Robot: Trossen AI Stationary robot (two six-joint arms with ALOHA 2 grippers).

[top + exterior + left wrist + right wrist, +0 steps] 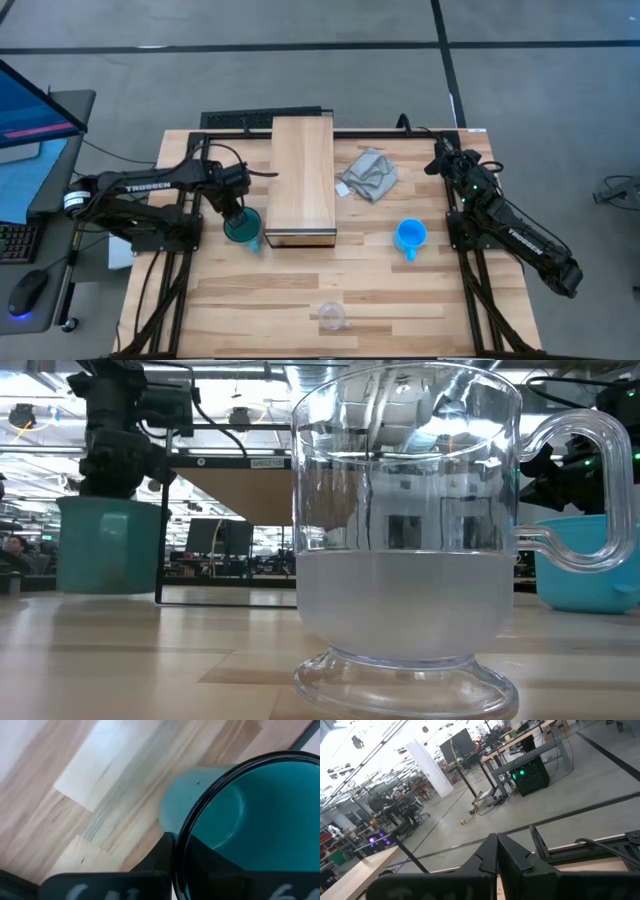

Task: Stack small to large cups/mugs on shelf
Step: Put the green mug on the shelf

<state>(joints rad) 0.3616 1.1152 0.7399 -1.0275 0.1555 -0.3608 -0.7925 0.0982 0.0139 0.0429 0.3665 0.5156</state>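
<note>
The teal mug (242, 227) stands upright beside the shelf's near left corner, and my left gripper (235, 208) is shut on it from above; the low view shows the mug (108, 546) under that gripper. The shelf (302, 180) is a long light wood box lying on the table's middle. The bright blue mug (410, 237) stands on its base right of the shelf, handle toward the near edge. The clear glass cup (332, 317) stands on its foot by the near edge, filling the low view (405, 530). My right gripper (497, 851) is shut, held over the table's far right. My left gripper holds the teal mug by its rim (186, 832), on the side away from the shelf. One finger (161, 851) is outside the wall and the other inside. The fingers point down from above. The mug is upright; whether its base is off the table I cannot tell.
A crumpled grey cloth (368, 175) lies on the table between the shelf and my right arm. The slatted wooden table (400, 300) is bare between the glass cup and the shelf. A desk with a monitor, keyboard and mouse (28, 290) stands off the table's left.
</note>
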